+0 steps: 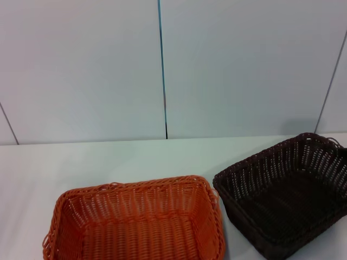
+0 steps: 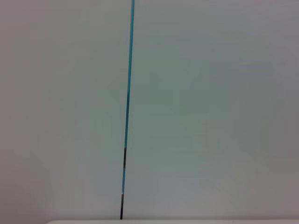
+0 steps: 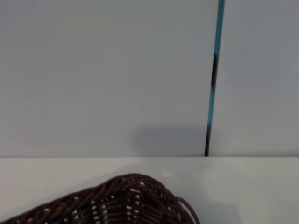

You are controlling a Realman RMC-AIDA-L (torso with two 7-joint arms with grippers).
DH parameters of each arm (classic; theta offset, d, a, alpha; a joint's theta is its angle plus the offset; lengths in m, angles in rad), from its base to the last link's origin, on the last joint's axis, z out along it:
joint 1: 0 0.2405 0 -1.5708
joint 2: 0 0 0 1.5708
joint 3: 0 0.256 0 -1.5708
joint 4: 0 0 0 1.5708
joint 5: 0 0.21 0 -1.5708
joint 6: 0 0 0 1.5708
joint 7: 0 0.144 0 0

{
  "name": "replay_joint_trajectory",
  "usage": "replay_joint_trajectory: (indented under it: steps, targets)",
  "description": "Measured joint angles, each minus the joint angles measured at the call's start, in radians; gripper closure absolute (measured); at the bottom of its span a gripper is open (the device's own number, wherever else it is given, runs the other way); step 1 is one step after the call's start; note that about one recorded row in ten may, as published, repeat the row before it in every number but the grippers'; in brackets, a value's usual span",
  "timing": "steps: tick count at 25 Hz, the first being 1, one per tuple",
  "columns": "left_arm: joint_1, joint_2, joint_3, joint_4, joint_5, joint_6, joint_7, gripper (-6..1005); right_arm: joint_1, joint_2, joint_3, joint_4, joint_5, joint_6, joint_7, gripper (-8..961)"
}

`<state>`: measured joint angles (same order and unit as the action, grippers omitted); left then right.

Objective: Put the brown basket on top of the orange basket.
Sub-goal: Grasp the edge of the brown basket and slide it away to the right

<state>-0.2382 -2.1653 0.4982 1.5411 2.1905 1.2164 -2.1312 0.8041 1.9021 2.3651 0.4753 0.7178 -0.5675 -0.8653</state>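
Two baskets sit apart on my white counter (image 1: 135,157): the dark-brown rectangular woven basket (image 1: 287,197) and the bright-orange rectangular woven basket (image 1: 135,222). I'd judge the brown one light and stiff, best pinched at its braided rim. Neither end effector shows, so I cannot tell their state.

No part of the robot's own body shows in any of the three views. The head view has no arm and no claw at its lower edge or its sides, and each wrist view looks past its own arm without catching any of it. The colours, shapes, cables, screws and markings of the robot therefore cannot be told from these views.
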Motion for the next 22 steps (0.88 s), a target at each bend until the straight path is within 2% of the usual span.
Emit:
replay_joint_trajectory:
  steps: [8, 18, 22]
  targets:
    - [0.001, -0.001, -0.009, -0.006, 0.000, 0.012, 0.000, 269, -0.014, 0.004, -0.001, -0.026, -0.002, 0.033, 0.000, 202]
    - [0.001, -0.001, -0.017, -0.026, 0.000, 0.027, 0.000, 273, -0.012, 0.043, -0.029, -0.055, -0.002, 0.134, -0.001, 251]
    - [0.003, -0.001, -0.022, -0.030, 0.000, 0.028, 0.001, 278, -0.010, 0.050, -0.030, -0.056, -0.001, 0.151, -0.001, 252]
